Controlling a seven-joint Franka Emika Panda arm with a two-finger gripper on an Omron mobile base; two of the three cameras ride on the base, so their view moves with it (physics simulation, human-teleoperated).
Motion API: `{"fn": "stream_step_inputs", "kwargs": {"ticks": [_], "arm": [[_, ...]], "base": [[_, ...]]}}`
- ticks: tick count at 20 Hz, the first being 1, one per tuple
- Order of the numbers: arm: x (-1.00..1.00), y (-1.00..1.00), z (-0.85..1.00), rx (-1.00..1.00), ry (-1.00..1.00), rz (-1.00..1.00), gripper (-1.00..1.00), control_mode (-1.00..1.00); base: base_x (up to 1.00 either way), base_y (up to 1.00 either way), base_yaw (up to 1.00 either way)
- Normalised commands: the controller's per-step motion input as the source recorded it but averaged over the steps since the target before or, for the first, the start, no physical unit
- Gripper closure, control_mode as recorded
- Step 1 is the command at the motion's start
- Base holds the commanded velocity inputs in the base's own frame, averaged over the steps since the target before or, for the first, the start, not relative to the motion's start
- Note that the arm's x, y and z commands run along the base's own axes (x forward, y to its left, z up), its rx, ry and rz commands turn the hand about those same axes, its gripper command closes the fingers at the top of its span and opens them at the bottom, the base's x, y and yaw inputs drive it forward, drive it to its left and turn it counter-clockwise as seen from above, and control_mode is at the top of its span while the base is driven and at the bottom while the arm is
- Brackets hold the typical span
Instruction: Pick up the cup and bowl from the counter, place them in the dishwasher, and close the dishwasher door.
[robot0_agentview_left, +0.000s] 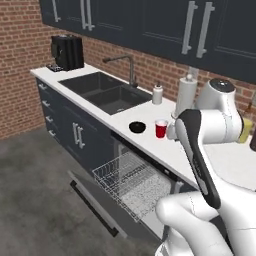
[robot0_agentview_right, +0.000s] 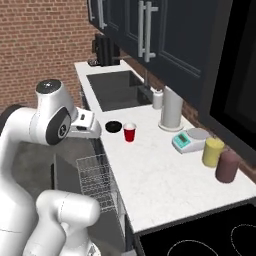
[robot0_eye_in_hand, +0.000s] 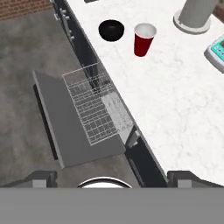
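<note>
Hand (fingers spread wide) above dishwasher door, cup and bowl seemingly well beyond.

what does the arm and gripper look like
The arm is glossy white with rounded, bulbous segments, a dark grey strip along one link and dark round joint caps. No cables show, but a joint cap bears a logo. The gripper has two small dark grey finger tips.

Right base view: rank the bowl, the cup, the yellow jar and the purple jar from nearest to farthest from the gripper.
1. Bowl: on the counter, just past the open gripper, near the front edge.
2. Cup: beside the bowl, a little farther along.
3. Yellow jar: well along the counter, by the back.
4. Purple jar: beyond the yellow one, farthest.
</note>
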Motion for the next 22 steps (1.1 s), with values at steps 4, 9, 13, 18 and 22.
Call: {"fn": "stream_step_inputs", "kwargs": {"ticks": [4, 9, 13, 18, 22], "arm": [[0.00, 0.00, 0.00, 0.00, 0.00, 0.00, -1.00, 1.00], [0.00, 0.00, 0.00, 0.00, 0.00, 0.00, -1.00, 1.00], [0.00, 0.00, 0.00, 0.00, 0.00, 0.00, -1.00, 1.00], [0.00, 0.00, 0.00, 0.00, 0.00, 0.00, -1.00, 1.00], [0.00, 0.00, 0.00, 0.00, 0.00, 0.00, -1.00, 1.00]], "base": [[0.59, -0.37, 0.34], [0.33, -0.08, 0.36], [0.11, -0.14, 0.45], [0.32, -0.10, 0.31], [0.55, 0.00, 0.06]]}}
